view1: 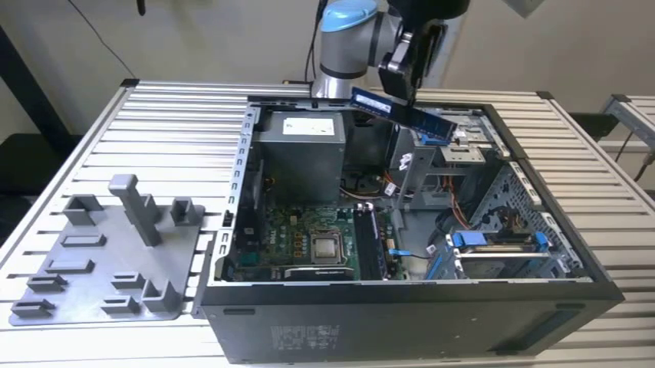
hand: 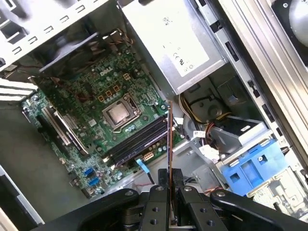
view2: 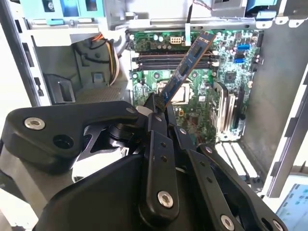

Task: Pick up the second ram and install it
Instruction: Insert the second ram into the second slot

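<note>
The second ram (view1: 406,113) is a long dark blue-green stick, held tilted in the air above the back of the open computer case (view1: 409,307). My gripper (view1: 397,93) is shut on the middle of it. In the second wrist view the ram (view2: 186,68) juts out from the gripper (view2: 159,107) over the green motherboard (view2: 192,96). In the first wrist view the ram (hand: 170,142) shows edge-on above the gripper (hand: 171,185), and it crosses the black memory slots (hand: 137,142). The ram hangs well above the board and touches nothing.
A grey power-supply box (view1: 297,153) sits at the case's back. A blue drive caddy (view1: 493,241) and cables fill the exterior view's right of the case. A grey fixture tray (view1: 103,261) with upright blocks lies on the slatted table (view1: 174,115) at that view's left.
</note>
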`<state>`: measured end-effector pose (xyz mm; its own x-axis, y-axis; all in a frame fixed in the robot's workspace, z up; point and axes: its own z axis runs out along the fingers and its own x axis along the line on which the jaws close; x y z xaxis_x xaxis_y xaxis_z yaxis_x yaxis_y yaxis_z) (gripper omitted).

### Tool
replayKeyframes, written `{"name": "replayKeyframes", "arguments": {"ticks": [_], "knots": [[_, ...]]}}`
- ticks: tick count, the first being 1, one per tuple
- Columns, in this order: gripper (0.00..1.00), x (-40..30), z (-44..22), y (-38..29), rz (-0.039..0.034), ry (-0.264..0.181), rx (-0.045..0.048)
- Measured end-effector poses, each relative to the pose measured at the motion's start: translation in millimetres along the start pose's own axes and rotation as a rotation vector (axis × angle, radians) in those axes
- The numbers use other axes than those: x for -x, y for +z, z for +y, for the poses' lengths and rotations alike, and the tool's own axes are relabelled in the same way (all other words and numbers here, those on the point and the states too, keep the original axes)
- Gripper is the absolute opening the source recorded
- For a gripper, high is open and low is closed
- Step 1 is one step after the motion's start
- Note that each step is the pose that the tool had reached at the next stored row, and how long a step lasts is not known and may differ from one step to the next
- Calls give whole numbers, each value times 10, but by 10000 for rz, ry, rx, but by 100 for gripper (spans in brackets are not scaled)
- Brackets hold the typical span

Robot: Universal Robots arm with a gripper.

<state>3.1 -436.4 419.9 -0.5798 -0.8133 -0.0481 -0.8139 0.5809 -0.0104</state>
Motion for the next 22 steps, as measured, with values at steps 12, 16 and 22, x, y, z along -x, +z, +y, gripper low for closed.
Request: {"name": "replayKeyframes", "arguments": {"ticks": [12,16,22], "knots": [[14,-1,-1,0,12,1077,-52],[14,-1,-1,0,15,1437,-69],[14,0,-1,0,22,1985,-95]]}}
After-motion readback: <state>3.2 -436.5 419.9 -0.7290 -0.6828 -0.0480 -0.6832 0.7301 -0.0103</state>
